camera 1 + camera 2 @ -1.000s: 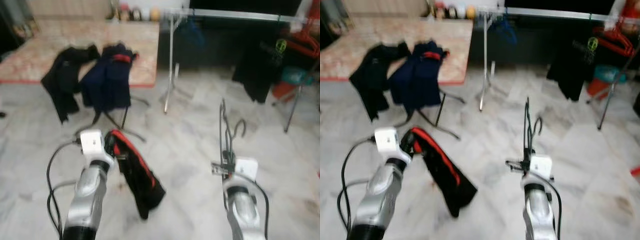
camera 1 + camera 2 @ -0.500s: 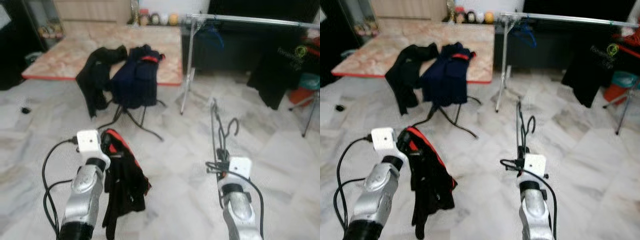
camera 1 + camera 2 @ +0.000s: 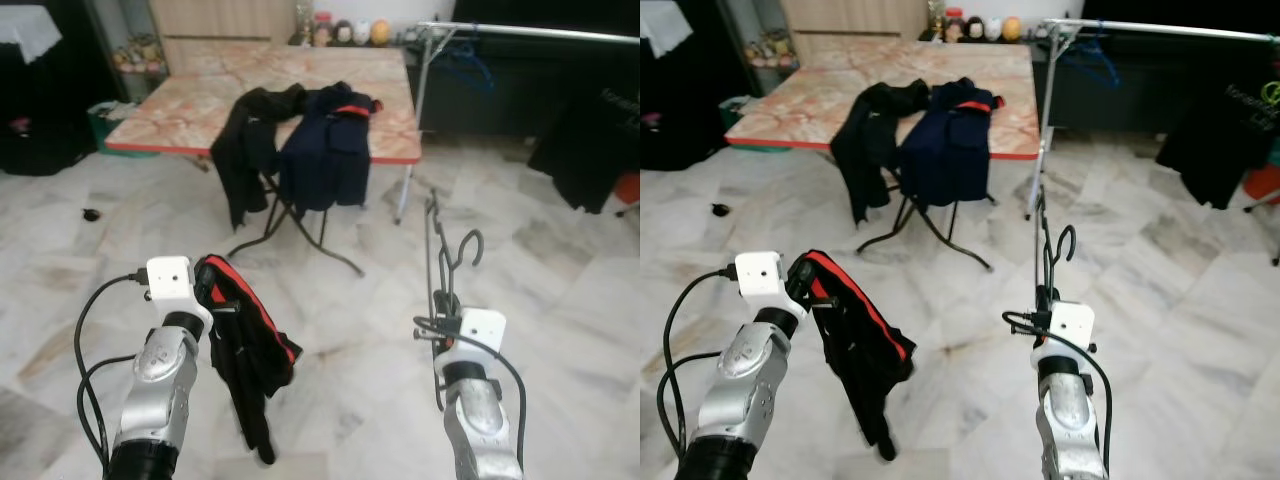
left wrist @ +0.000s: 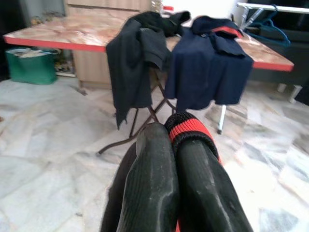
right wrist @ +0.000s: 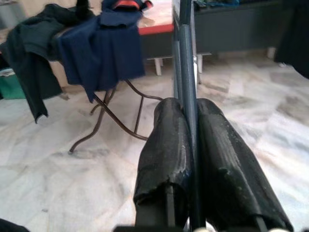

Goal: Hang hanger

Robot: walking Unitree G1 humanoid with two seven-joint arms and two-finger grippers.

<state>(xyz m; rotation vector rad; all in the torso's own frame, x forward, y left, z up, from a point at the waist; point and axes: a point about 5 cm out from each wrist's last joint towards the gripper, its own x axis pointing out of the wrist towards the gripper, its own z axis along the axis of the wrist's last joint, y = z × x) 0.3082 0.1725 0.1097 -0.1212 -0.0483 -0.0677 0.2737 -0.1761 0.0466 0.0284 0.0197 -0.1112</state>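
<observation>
My left gripper (image 4: 175,145), seen along its two black fingers (image 4: 149,188), which press together on a black garment with a red band (image 4: 189,129). Beyond, a folding table (image 4: 58,34) with a marbled top and red edge carries a black jacket (image 4: 135,63) and a navy jacket (image 4: 207,67), both draped over its near edge. Pale marble floor (image 4: 43,150) below.

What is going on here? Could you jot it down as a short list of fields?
left gripper: shut on a black garment with red trim, which hangs down
right gripper: shut on a dark hanger, held upright
table: two dark garments draped over its front edge
clothes rail: beyond the table, on the robot's right
floor: pale marble tiles
</observation>
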